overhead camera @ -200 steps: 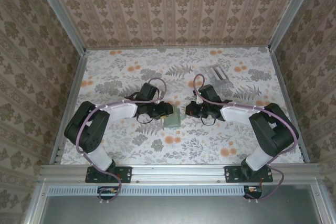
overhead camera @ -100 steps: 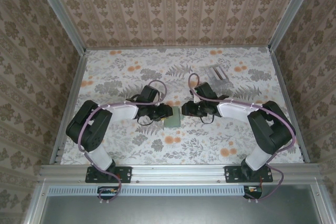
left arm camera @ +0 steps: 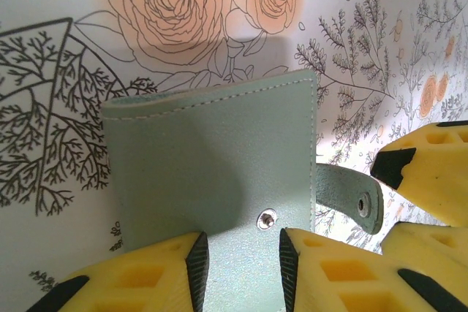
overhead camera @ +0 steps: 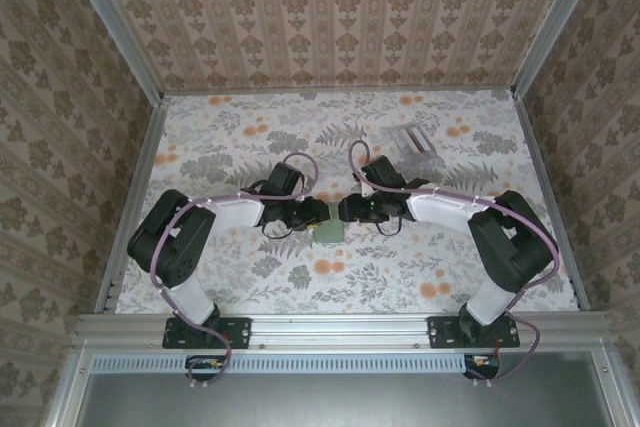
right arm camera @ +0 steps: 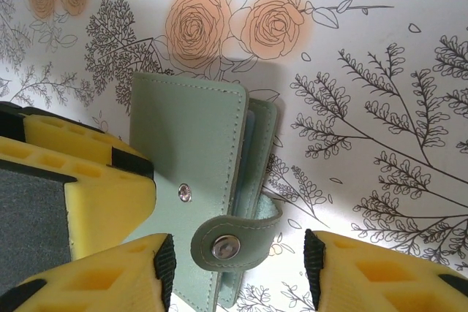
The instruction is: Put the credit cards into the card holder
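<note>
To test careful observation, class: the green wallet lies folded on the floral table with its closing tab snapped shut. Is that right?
Not quite. The card holder does lie folded on the floral table, but its closing tab is unsnapped. The tab hangs loose, and its snap is apart from the stud on the cover, as the right wrist view shows.

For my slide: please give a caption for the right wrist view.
Green card holder on floral table, snap tab unfastened, lying between the open right fingers.
</note>
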Controlling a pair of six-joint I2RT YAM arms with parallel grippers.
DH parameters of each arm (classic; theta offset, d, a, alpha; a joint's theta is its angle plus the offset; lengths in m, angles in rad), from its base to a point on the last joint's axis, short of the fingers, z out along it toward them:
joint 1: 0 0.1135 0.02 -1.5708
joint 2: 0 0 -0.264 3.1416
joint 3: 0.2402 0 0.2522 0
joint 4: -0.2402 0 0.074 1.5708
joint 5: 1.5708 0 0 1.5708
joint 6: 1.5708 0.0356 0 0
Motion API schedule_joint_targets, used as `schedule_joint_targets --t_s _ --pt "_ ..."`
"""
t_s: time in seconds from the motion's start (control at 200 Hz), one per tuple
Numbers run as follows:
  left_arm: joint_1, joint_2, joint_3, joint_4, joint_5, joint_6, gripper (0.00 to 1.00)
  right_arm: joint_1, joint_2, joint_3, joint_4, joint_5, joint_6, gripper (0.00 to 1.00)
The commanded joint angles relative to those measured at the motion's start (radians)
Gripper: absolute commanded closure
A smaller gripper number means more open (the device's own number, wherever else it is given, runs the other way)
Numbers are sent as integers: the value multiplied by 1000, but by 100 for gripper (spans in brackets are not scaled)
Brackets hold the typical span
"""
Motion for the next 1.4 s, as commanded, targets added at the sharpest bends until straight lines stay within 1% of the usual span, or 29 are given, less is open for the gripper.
schedule_joint_targets --t_s 0.0,0.1,0.21,0.295,0.415,0.585,0.635,0.735,0.78,0.845,0.985,1.07,1.14,1.18,1.215,1.28,1.395 --pt "-9 45 3 -14 -35 -17 65 10 1 36 -51 40 -11 49" --pt "-9 48 1 -8 -32 -20 65 20 20 54 -73 68 -16 49" --pt "-8 49 -2 -2 -30 -25 66 36 24 67 -79 84 -18 44" --pt "-7 47 -3 1 -26 -29 66 47 27 77 -78 85 -19 43" --pt "-3 42 -2 -4 -26 -30 66 59 42 96 -109 137 -20 46" --pt "-1 45 -2 -5 -23 -30 66 76 61 123 -163 214 -26 46" --pt "-1 47 -1 -3 -23 -30 66 79 66 130 -173 230 -22 49" --pt "-1 45 -2 0 -20 -32 67 81 61 130 -183 256 -17 63" --pt "-1 45 -1 -2 -19 -31 67 81 54 128 -178 257 -18 67" --pt "-1 43 1 -5 -18 -29 67 82 46 129 -179 259 -18 70" --pt "-1 45 3 -6 -18 -27 67 93 23 135 -189 277 -31 70" --pt "-2 46 4 -6 -15 -27 67 93 14 136 -192 281 -35 72" --pt "-2 47 4 -6 -14 -27 67 95 13 138 -195 280 -41 80" --pt "-2 46 5 -7 -14 -26 67 96 11 140 -198 278 -44 82" --pt "-4 46 7 -9 -13 -25 67 96 11 139 -198 277 -46 82" --pt "-4 48 8 -11 -9 -23 67 99 7 137 -195 278 -50 76" --pt "-4 49 8 -11 -13 -25 67 99 1 136 -195 279 -48 73"
